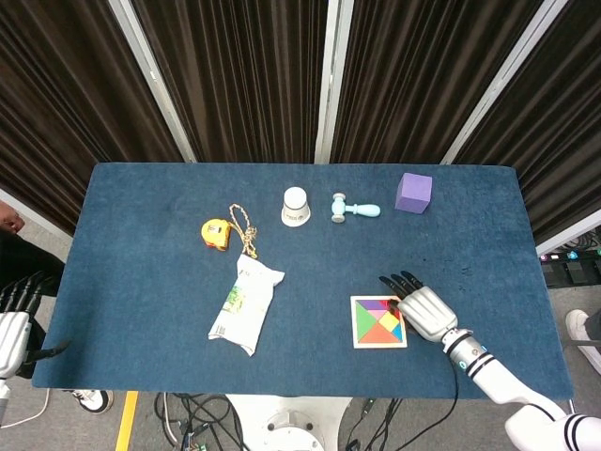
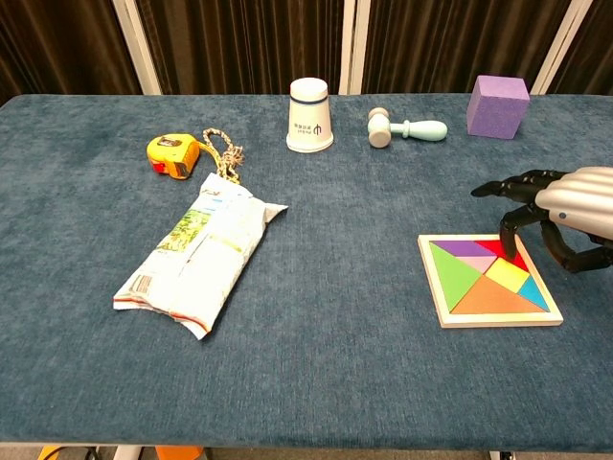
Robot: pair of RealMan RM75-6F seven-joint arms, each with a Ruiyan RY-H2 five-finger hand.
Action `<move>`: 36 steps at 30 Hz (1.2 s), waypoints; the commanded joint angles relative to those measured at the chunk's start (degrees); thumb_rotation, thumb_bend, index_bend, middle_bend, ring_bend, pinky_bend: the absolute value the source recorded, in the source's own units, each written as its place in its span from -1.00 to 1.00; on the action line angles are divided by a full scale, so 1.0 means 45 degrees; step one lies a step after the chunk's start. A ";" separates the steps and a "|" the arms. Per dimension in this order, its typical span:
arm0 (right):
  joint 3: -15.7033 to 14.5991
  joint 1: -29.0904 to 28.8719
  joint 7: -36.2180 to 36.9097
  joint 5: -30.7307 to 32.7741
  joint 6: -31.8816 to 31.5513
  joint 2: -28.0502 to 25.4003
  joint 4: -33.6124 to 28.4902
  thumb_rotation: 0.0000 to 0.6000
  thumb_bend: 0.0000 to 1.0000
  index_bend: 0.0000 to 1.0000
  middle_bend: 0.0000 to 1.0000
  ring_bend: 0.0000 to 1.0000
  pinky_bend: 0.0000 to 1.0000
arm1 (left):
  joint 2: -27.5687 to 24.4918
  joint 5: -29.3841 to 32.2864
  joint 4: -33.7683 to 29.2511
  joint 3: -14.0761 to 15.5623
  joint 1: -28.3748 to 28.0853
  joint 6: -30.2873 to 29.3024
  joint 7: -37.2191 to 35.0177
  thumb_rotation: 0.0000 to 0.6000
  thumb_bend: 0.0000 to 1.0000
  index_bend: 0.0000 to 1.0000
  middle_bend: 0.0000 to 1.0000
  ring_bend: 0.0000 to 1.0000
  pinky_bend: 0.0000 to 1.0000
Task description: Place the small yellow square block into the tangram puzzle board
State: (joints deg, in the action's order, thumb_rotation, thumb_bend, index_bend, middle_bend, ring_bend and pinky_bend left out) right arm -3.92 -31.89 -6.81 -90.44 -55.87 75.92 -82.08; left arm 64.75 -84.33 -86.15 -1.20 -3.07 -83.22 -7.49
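Observation:
The tangram puzzle board (image 2: 439, 292) (image 1: 356, 323) lies near the front right of the blue table, filled with coloured pieces. The small yellow square block (image 2: 508, 276) (image 1: 392, 318) sits in the board among the other pieces. My right hand (image 2: 565, 216) (image 1: 420, 304) hovers over the board's far right corner, fingers spread and curved down, one fingertip touching the red piece beside the yellow block. It holds nothing. My left hand (image 1: 11, 329) rests off the table's left front corner, seen only in the head view, and I cannot tell how its fingers stand.
A snack bag (image 2: 199, 251) lies left of centre. A yellow tape measure (image 2: 173, 155) with a chain, a white paper cup (image 2: 309, 116), a pale blue toy hammer (image 2: 405, 127) and a purple cube (image 2: 497, 106) line the far side.

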 commanded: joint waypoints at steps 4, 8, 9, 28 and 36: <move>-0.0116 0.0034 0.0164 -0.0217 -0.0075 -0.0104 -0.0156 0.84 0.87 -0.11 -1.00 -1.00 -1.00 | 0.0013 -0.0004 -0.0008 0.0003 -0.0004 0.0007 0.0022 1.00 -1.00 -0.82 -0.96 -1.00 -0.91; -0.0234 -0.0009 -0.0027 -0.0158 0.0262 0.0050 -0.0041 0.86 0.87 -0.11 -1.00 -1.00 -1.00 | 0.0005 -0.0018 -0.0043 -0.0001 0.0004 -0.0028 0.0059 1.00 -1.00 -0.82 -0.96 -1.00 -0.91; -0.0232 -0.0020 -0.0077 -0.0112 0.0331 0.0078 -0.0014 0.86 0.86 -0.11 -1.00 -1.00 -1.00 | -0.0001 -0.0012 -0.0049 -0.0003 0.0006 -0.0030 0.0064 1.00 -1.00 -0.82 -0.96 -1.00 -0.91; 0.0219 0.3259 0.1509 0.0227 -0.5494 -0.2555 -0.1418 0.84 0.10 -0.94 -1.00 -1.00 -1.00 | -0.0145 -0.0151 -0.0499 -0.0100 0.0024 -0.0364 0.0408 1.00 -1.00 -0.82 -0.96 -1.00 -0.91; 0.0035 0.5951 0.2043 0.1849 -0.7711 -0.2852 -0.1097 0.28 -0.78 -1.00 -1.00 -1.00 -1.00 | -0.0146 -0.0260 -0.0709 -0.0150 0.0102 -0.0675 0.0559 1.00 -1.00 -0.82 -0.96 -1.00 -0.91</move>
State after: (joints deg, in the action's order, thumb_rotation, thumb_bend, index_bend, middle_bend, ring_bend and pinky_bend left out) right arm -3.63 -8.53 4.01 -84.78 -87.37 63.62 -87.03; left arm 64.07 -85.44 -89.28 -1.81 -2.63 -86.18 -5.05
